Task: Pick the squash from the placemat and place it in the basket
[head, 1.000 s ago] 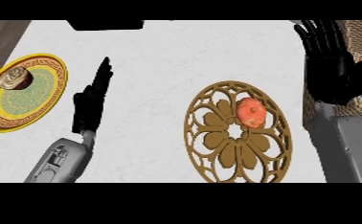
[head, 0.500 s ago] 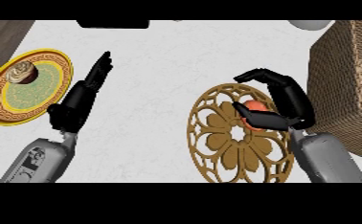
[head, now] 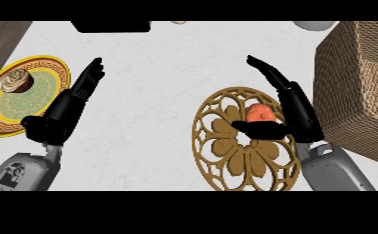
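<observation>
The orange squash point(head: 260, 112) lies on the upper right part of the round brown openwork placemat point(head: 225, 153). My right hand point(head: 299, 113) stands just right of the squash, its fingers straight and pointing away from me. Its thumb point(head: 258, 129) reaches across the squash's near side and touches it or nearly does. The woven basket point(head: 353, 78) stands at the right edge, close behind the right hand. My left hand point(head: 66, 109) rests open at the left, fingers up, holding nothing.
A yellow-rimmed plate point(head: 44, 65) with a green middle lies at the far left and bears a small brown-and-white item point(head: 16, 80). A black object point(head: 111, 26) sits at the counter's far edge, a pale rounded one point(head: 316, 25) at the top right.
My right hand came down from the upper right to the placemat. Half a second ago its fingers curled over the squash; now they are straight beside it. The left hand has moved left, toward the plate.
</observation>
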